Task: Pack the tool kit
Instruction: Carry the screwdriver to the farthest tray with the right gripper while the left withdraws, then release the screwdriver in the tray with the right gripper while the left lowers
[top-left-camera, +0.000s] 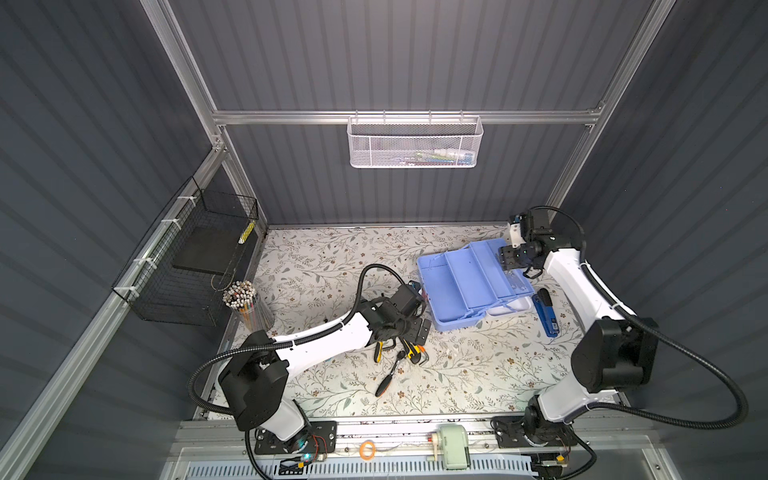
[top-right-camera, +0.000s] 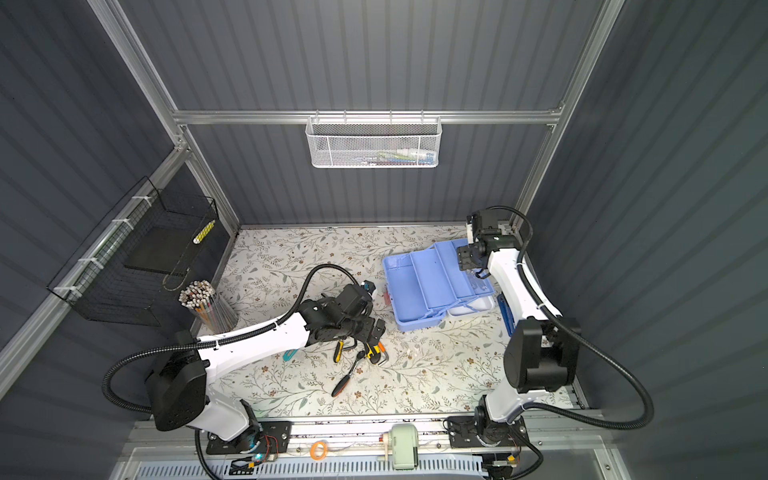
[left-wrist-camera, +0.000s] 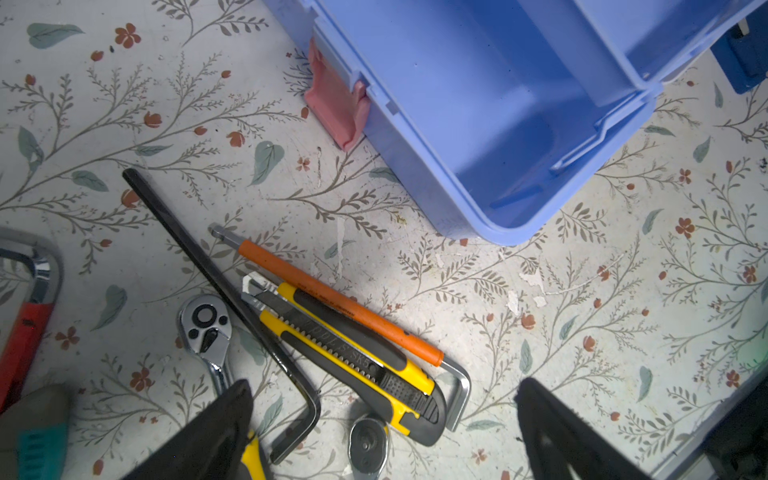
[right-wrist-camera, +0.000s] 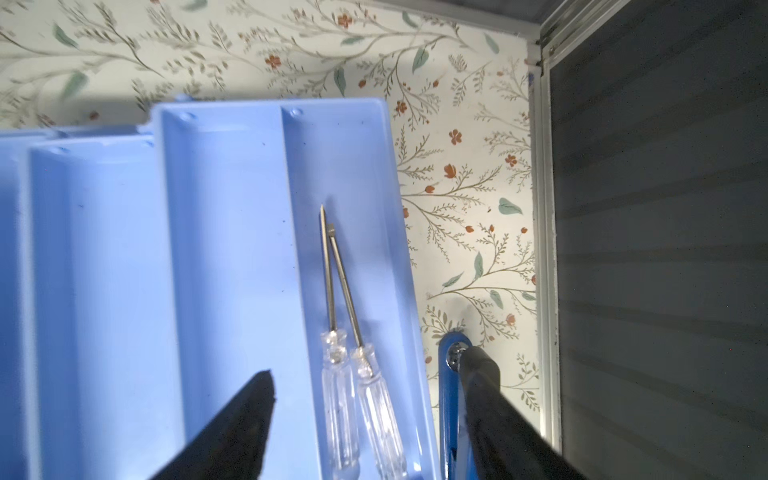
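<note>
The tool kit (top-left-camera: 469, 282) stands open at the right of the table, its light blue trays fanned out and its pink latch (left-wrist-camera: 336, 104) hanging at the left side. My left gripper (left-wrist-camera: 384, 386) hovers open over a pile of tools: a yellow utility knife (left-wrist-camera: 353, 357), an orange-sleeved hex key (left-wrist-camera: 332, 299), a black hex key (left-wrist-camera: 216, 282) and a ratchet (left-wrist-camera: 205, 328). My right gripper (right-wrist-camera: 368, 365) is open above the outermost tray (right-wrist-camera: 345, 166), where two clear-handled screwdrivers (right-wrist-camera: 353, 374) lie between its fingers, not held.
A blue tool (top-left-camera: 546, 316) lies on the table beside the kit, under my right arm. A pencil cup (top-left-camera: 245, 303) and black wire basket (top-left-camera: 195, 262) stand at the left. A white mesh basket (top-left-camera: 415, 143) hangs on the back wall. The corner frame (right-wrist-camera: 544, 249) is close by.
</note>
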